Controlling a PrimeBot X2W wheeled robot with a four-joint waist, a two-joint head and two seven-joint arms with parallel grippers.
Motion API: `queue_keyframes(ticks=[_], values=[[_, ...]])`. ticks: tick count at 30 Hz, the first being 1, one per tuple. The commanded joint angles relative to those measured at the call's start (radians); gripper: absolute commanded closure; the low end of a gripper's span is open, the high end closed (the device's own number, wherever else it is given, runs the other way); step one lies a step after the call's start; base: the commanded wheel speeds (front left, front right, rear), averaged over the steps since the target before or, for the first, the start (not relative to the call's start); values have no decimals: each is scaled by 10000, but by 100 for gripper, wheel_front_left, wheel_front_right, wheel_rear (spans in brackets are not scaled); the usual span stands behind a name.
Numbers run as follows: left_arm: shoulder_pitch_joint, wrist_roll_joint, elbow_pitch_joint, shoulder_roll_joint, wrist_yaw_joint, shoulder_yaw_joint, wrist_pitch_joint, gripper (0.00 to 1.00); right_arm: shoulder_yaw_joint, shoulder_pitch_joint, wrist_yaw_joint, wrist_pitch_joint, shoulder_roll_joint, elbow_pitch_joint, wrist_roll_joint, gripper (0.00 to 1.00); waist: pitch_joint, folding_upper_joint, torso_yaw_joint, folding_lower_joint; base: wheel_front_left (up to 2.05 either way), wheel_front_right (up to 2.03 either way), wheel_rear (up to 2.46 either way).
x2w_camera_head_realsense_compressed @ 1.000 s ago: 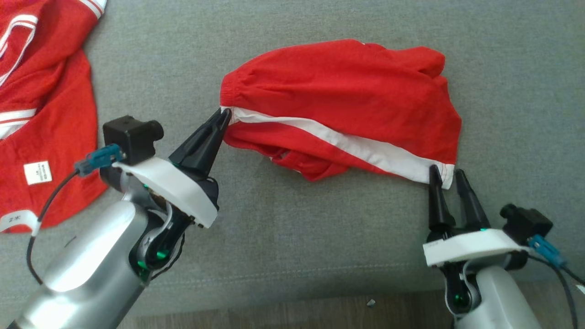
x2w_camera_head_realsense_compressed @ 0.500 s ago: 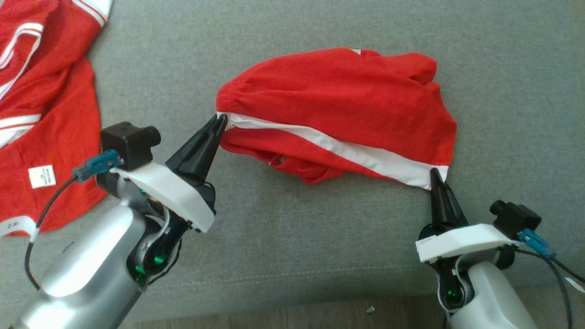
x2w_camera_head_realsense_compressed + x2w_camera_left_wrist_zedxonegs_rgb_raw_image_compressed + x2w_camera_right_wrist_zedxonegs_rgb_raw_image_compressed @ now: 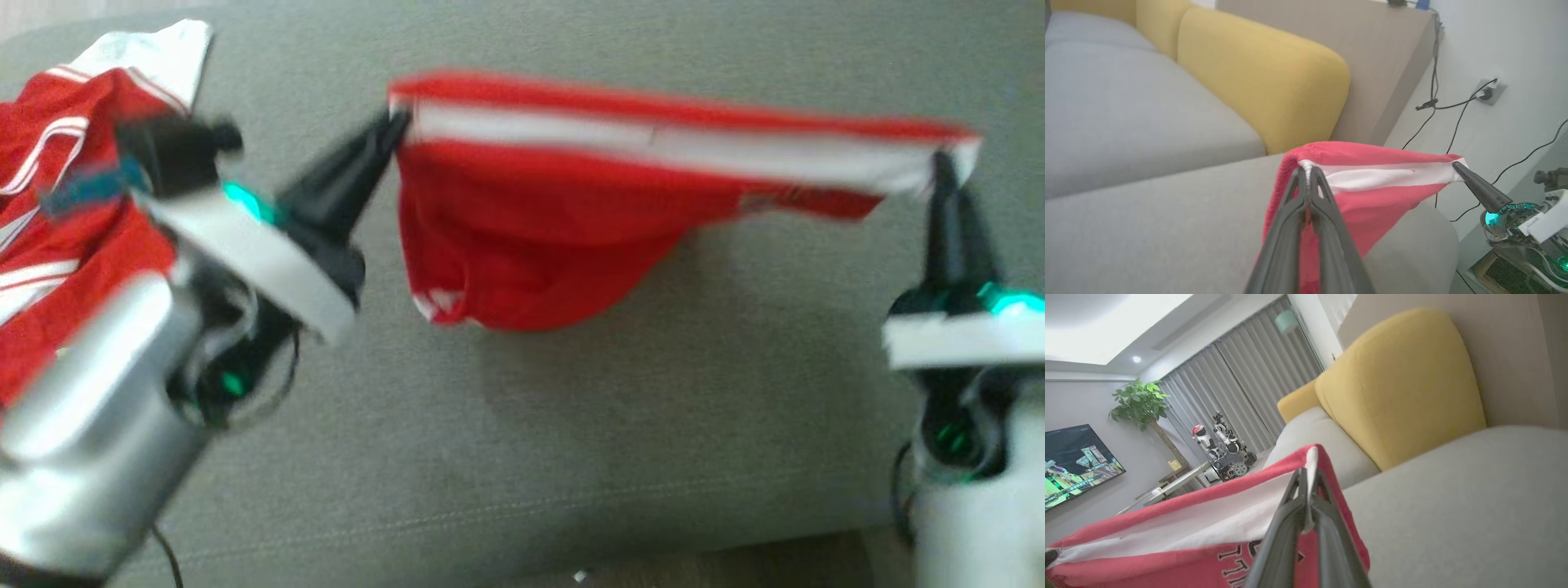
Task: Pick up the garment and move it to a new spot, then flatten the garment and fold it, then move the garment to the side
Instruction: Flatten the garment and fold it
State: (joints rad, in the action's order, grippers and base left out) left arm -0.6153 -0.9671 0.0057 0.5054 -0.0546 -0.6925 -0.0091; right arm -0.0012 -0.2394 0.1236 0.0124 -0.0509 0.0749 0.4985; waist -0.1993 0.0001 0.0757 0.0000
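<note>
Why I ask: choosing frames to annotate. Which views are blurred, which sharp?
Head view: motion blur smears the left gripper, right gripper and red garment. Left wrist view: fairly sharp throughout. Right wrist view: sharp, with the ceiling blown out bright at upper left.

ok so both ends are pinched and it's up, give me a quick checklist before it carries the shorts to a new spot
1. Left gripper shut on one end of the red shorts: ok.
2. Right gripper shut on the opposite end: ok.
3. Top edge pulled taut between the two grippers: ok.
4. Lowest hanging fold off the grey seat: cannot tell, the head view is blurred.
5. Second red garment lies apart from the shorts, on the robot's left: ok.
6. Shorts hanging flat: not ok, the fabric sags bunched toward the left gripper's end.
</note>
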Motion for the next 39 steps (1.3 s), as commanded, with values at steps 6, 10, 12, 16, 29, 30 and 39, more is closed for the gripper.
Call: queue_keyframes(ticks=[6, 10, 12, 16, 29, 30, 39], values=[[-3379, 277, 902, 24, -514, 679, 317, 100, -783, -3361, 71, 1745, 7, -287, 34, 100, -472, -1, 365, 0, 0, 0, 0], [-5471, 1416, 2240, -318, -678, 564, -656, 100, -1038, -5803, 71, 1327, 6, 715, -508, 100, -1167, -1, 518, 0, 0, 0, 0], [-6377, 2078, 2821, -462, -713, 483, -1509, 100, -1014, -6802, 71, 750, 6, 1149, -634, 100, -1489, -1, 570, 0, 0, 0, 0], [-7548, 3556, 3048, -660, -753, 171, -2506, 100, -549, -7850, 71, -655, -112, 1415, -835, 100, -2042, -1, 542, 0, 0, 0, 0], [-2146, 3531, 312, 153, -759, -984, -2525, 100, 359, -2156, 71, -445, -282, 743, 91, 100, -2100, -1, 250, 0, 0, 0, 0], [-1580, 3440, 200, 188, -760, -1087, -2525, 100, 296, -1534, 71, -259, -255, 771, 238, 100, -2062, -1, 226, 0, 0, 0, 0], [1680, 3559, 24, 607, -760, -1934, -2526, 100, -848, 1771, 71, 1050, -117, 555, 662, 100, -1409, -1, 149, 0, 0, 0, 0]])
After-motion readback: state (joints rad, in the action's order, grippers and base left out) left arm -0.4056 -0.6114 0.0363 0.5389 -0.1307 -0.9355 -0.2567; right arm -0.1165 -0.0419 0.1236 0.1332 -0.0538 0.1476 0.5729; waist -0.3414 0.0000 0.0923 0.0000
